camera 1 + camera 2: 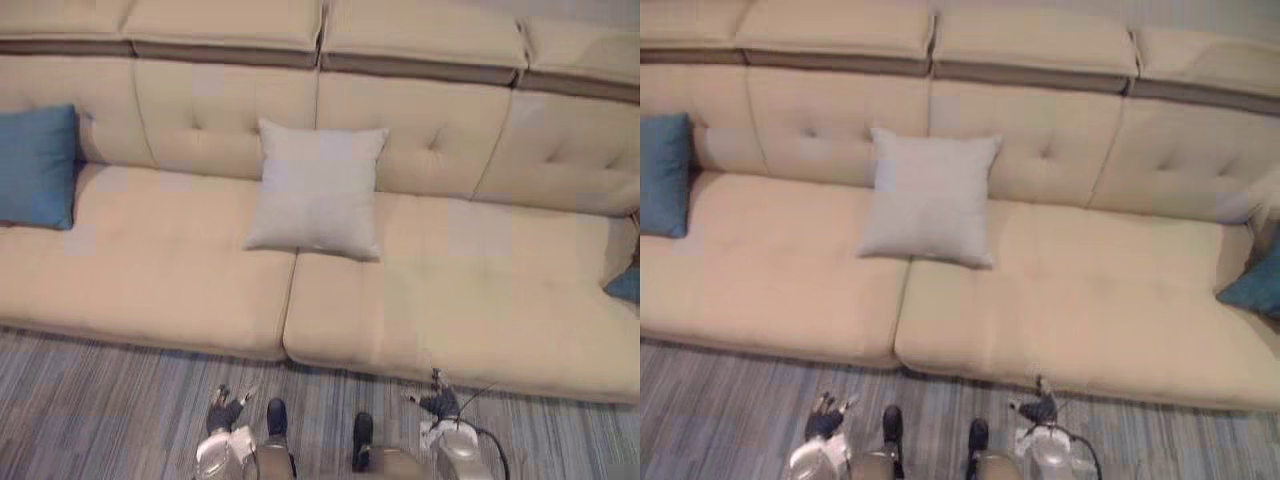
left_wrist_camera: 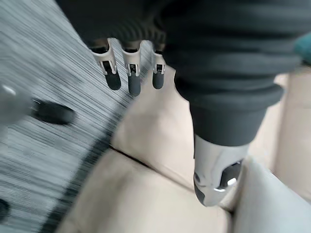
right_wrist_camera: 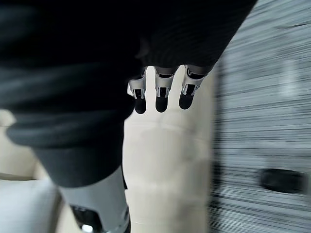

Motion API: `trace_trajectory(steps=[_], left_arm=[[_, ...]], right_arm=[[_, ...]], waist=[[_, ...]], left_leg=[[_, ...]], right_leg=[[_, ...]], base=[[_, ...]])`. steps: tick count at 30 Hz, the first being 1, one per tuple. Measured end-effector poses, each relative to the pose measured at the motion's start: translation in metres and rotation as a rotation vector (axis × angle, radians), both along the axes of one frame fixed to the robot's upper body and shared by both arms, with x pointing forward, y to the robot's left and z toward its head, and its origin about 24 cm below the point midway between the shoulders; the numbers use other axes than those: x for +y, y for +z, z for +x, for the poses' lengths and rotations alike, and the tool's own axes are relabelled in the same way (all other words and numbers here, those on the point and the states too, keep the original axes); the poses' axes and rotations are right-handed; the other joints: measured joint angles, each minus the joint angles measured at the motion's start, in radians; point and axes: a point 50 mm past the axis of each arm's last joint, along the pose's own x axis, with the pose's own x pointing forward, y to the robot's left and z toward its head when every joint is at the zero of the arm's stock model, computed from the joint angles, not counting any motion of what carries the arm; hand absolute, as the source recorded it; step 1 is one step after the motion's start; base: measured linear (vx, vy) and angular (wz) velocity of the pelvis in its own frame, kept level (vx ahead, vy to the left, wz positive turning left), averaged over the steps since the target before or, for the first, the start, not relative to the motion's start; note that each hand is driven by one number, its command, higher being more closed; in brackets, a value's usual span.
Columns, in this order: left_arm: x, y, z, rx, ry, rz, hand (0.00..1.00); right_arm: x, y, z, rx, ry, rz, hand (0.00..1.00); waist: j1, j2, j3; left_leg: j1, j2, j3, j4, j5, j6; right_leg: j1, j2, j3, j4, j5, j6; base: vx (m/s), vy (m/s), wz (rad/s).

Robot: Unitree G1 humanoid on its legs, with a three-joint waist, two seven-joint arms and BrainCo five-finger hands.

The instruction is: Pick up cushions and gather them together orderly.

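Note:
A pale grey cushion [image 1: 318, 187] leans against the back of the beige sofa [image 1: 160, 260] at its middle. A blue cushion [image 1: 36, 165] stands at the sofa's far left end. A corner of a teal cushion [image 1: 1252, 285] peeks in at the far right end. My left hand [image 1: 226, 410] hangs low over the carpet in front of the sofa, fingers [image 2: 132, 73] relaxed and holding nothing. My right hand [image 1: 438, 402] hangs the same way near the sofa's front edge, its fingers [image 3: 162, 92] straight and empty.
A striped grey-blue carpet [image 1: 100, 400] runs along the sofa's front. The sofa seat is wide and bare between the cushions. Tufted back cushions line the rear.

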Motion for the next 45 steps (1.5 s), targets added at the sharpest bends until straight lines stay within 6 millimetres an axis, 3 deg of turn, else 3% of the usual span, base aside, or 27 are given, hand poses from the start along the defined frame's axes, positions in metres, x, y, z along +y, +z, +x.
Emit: trace_trajectory(steps=[7, 11, 13, 14, 15, 16, 17, 18, 20, 21, 22, 23, 25, 27, 28, 29, 31, 34, 37, 41, 45], left_arm=[[-0.002, -0.010, -0.022, 0.128, -0.116, 0.045, 0.00], [-0.005, -0.008, -0.012, 0.107, -0.139, 0.039, 0.00], [-0.008, -0.001, 0.013, 0.046, -0.167, 0.047, 0.00], [-0.008, -0.001, 0.013, 0.044, -0.168, 0.048, 0.00], [-0.009, 0.005, 0.025, -0.006, -0.171, 0.056, 0.00], [-0.008, 0.008, 0.028, -0.024, -0.167, 0.062, 0.00], [-0.008, 0.008, 0.029, -0.027, -0.166, 0.064, 0.00], [-0.004, 0.008, 0.026, -0.022, -0.157, 0.071, 0.00], [0.002, 0.006, 0.018, 0.002, -0.146, 0.087, 0.00], [0.003, 0.006, 0.018, 0.006, -0.142, 0.089, 0.00], [-0.005, 0.005, 0.019, 0.007, -0.146, 0.069, 0.00], [-0.009, 0.004, 0.019, 0.009, -0.150, 0.057, 0.00], [-0.025, 0.000, 0.018, 0.026, -0.171, 0.020, 0.00], [-0.031, 0.000, 0.019, 0.028, -0.193, 0.011, 0.00], [-0.031, 0.001, 0.021, 0.021, -0.198, 0.019, 0.00], [-0.030, 0.000, 0.021, 0.023, -0.199, 0.022, 0.00], [-0.028, 0.001, 0.021, 0.025, -0.217, 0.039, 0.00], [-0.022, 0.002, 0.022, 0.020, -0.186, 0.043, 0.00], [-0.016, 0.001, 0.017, 0.034, -0.175, 0.056, 0.00], [-0.009, -0.002, 0.010, 0.070, -0.181, 0.067, 0.00], [-0.006, -0.004, 0.007, 0.101, -0.199, 0.080, 0.00]], right_arm=[[-0.005, -0.010, -0.015, 0.090, -0.045, 0.008, 0.00], [-0.003, -0.006, 0.001, 0.063, -0.031, 0.009, 0.00], [-0.003, -0.003, 0.008, 0.041, -0.031, 0.001, 0.00], [-0.003, -0.003, 0.008, 0.041, -0.031, 0.001, 0.00], [-0.001, 0.001, 0.016, 0.021, -0.019, -0.001, 0.00], [0.001, 0.001, 0.019, 0.016, -0.010, 0.001, 0.00], [0.001, 0.001, 0.018, 0.018, -0.009, 0.001, 0.00], [0.003, 0.001, 0.018, 0.021, -0.001, 0.002, 0.00], [0.005, 0.001, 0.019, 0.017, 0.012, 0.005, 0.00], [0.005, 0.003, 0.025, 0.005, 0.015, 0.002, 0.00], [0.003, 0.007, 0.032, -0.016, 0.014, -0.010, 0.00], [0.001, 0.008, 0.035, -0.023, 0.012, -0.018, 0.00], [-0.005, 0.013, 0.043, -0.044, 0.009, -0.044, 0.00], [-0.007, 0.011, 0.037, -0.029, 0.001, -0.051, 0.00], [-0.007, 0.011, 0.037, -0.026, -0.002, -0.050, 0.00], [-0.006, 0.011, 0.037, -0.027, -0.003, -0.049, 0.00], [-0.004, 0.011, 0.036, -0.032, -0.005, -0.045, 0.00], [0.002, 0.011, 0.036, -0.039, -0.005, -0.028, 0.00], [0.011, 0.007, 0.032, -0.023, -0.003, 0.000, 0.00], [0.012, 0.004, 0.029, -0.001, -0.034, 0.019, 0.00], [0.017, 0.001, 0.027, 0.017, -0.041, 0.038, 0.00]], waist=[[0.000, 0.004, -0.027], [0.002, 0.001, -0.020], [-0.002, -0.009, -0.010], [-0.002, -0.009, -0.010], [0.000, 0.001, 0.000], [0.000, 0.002, 0.003], [0.001, 0.005, 0.005], [0.005, 0.001, 0.003], [0.009, -0.020, -0.010], [0.014, -0.035, -0.015], [0.026, -0.005, -0.010], [0.033, 0.006, -0.006], [0.038, 0.057, 0.012], [0.034, 0.063, 0.018], [0.036, 0.053, 0.023], [0.033, 0.048, 0.025], [0.022, 0.027, 0.032], [0.025, 0.009, 0.044], [0.012, -0.016, 0.033], [-0.003, -0.022, 0.030], [-0.002, -0.025, 0.029]], left_leg=[[0.086, -0.013, 0.068, -0.004, -0.029, 0.003], [0.087, -0.018, 0.125, 0.010, -0.037, 0.013], [0.018, -0.013, 0.136, 0.116, -0.080, 0.036], [0.017, -0.013, 0.136, 0.118, -0.081, 0.037], [-0.015, 0.004, 0.143, 0.148, -0.088, 0.049], [-0.018, 0.005, 0.138, 0.157, -0.087, 0.050], [-0.015, 0.005, 0.134, 0.157, -0.084, 0.052], [-0.010, 0.003, 0.120, 0.159, -0.073, 0.047], [-0.043, 0.000, 0.106, 0.203, -0.067, 0.040], [-0.073, 0.003, 0.110, 0.229, -0.055, 0.036], [-0.116, 0.029, 0.110, 0.235, -0.024, 0.038], [-0.130, 0.040, 0.109, 0.235, -0.013, 0.040], [-0.173, 0.069, 0.094, 0.189, 0.067, 0.020], [-0.162, 0.067, 0.078, 0.135, 0.117, -0.003], [-0.148, 0.052, 0.078, 0.153, 0.076, -0.010], [-0.137, 0.039, 0.078, 0.165, 0.052, -0.006], [-0.099, 0.002, 0.061, 0.227, -0.050, 0.007], [-0.098, -0.022, 0.053, 0.295, -0.110, 0.029], [-0.104, -0.055, 0.064, 0.308, -0.183, 0.008], [-0.089, -0.113, 0.025, 0.278, -0.205, 0.018], [-0.073, -0.110, 0.039, 0.278, -0.212, 0.030]], right_leg=[[0.066, -0.006, 0.069, -0.035, 0.025, 0.004], [0.042, -0.008, 0.115, -0.009, 0.041, 0.013], [-0.004, -0.030, 0.106, 0.041, 0.038, 0.018], [-0.004, -0.031, 0.106, 0.042, 0.038, 0.018], [-0.021, -0.041, 0.081, 0.094, 0.009, 0.017], [-0.061, -0.081, -0.005, 0.352, -0.099, 0.004], [-0.059, -0.095, -0.022, 0.410, -0.123, 0.011], [-0.021, -0.141, -0.049, 0.545, -0.177, 0.040], [0.060, -0.186, -0.040, 0.524, -0.206, 0.079], [0.082, -0.165, -0.025, 0.457, -0.231, 0.101], [0.086, -0.128, -0.039, 0.360, -0.242, 0.095], [0.090, -0.112, -0.047, 0.329, -0.243, 0.094], [0.091, -0.069, -0.089, 0.252, -0.251, 0.049], [0.070, -0.069, -0.117, 0.259, -0.249, 0.013], [0.062, -0.092, -0.129, 0.265, -0.254, -0.014], [0.062, -0.104, -0.128, 0.263, -0.251, -0.015], [0.057, -0.136, -0.107, 0.241, -0.218, 0.005], [0.048, -0.160, -0.054, 0.236, -0.189, 0.034], [0.053, -0.169, 0.002, 0.165, -0.154, 0.065], [0.052, -0.154, 0.115, 0.076, -0.101, 0.045], [0.050, -0.135, 0.178, 0.024, -0.053, 0.028]], base=[[0.05, 0.034, -0.25], [0.02, 0.024, -0.42], [-0.06, 0.030, 0.00], [-0.07, 0.028, 0.01], [-0.09, 0.027, 0.06], [-0.09, 0.019, 0.10], [-0.09, -0.053, 0.24], [-0.04, -0.064, 0.19], [-0.05, -0.157, 0.23], [-0.15, -0.233, 0.14], [-0.18, -0.178, -0.02], [-0.20, -0.141, -0.07], [-0.26, -0.129, 0.16], [-0.32, -0.056, 0.23], [-0.29, 0.006, 0.06], [-0.21, 0.082, -0.06], [-0.12, 0.132, -0.09], [-0.05, 0.162, -0.41], [-0.04, 0.213, -0.45], [0.00, 0.157, -0.49], [0.07, 0.065, -0.64]])
